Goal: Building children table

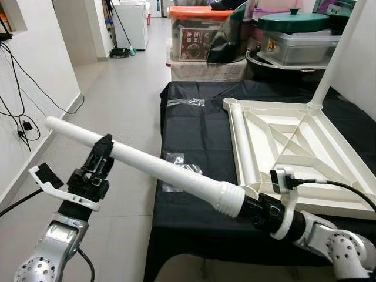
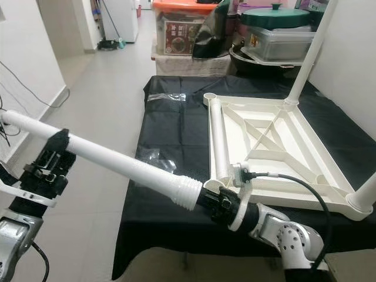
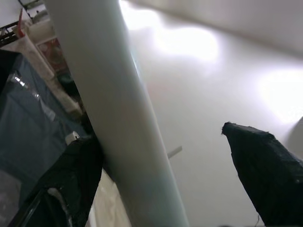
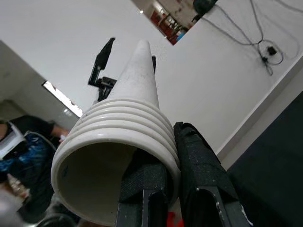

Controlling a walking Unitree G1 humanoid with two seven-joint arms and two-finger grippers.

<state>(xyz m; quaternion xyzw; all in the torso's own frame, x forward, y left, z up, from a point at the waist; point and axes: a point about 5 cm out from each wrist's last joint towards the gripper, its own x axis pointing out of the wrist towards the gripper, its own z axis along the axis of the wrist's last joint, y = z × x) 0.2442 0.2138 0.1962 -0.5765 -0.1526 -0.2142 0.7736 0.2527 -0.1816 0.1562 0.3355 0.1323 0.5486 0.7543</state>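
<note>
A long white table leg [image 1: 158,167] hangs slanted in the air off the left side of the table, held between my two grippers. My right gripper [image 1: 251,210] is shut on the leg's ribbed threaded end [image 4: 118,137], one finger inside the rim and one outside. My left gripper [image 1: 103,154] is open around the leg's far part. One finger [image 3: 80,161] touches the tube and the other finger [image 3: 265,165] stands apart. The white tabletop [image 1: 329,176] lies upside down on the black cloth, with an upright leg [image 1: 332,59] in its far corner.
A white tube [image 1: 244,141] lies along the tabletop's left side. Another upright leg [image 2: 365,197] stands at the near right corner. Boxes and a green-lidded pot [image 1: 294,22] crowd the back. Plastic wrappers [image 1: 185,101] lie on the cloth. A person [image 4: 21,142] is nearby. Open floor lies left.
</note>
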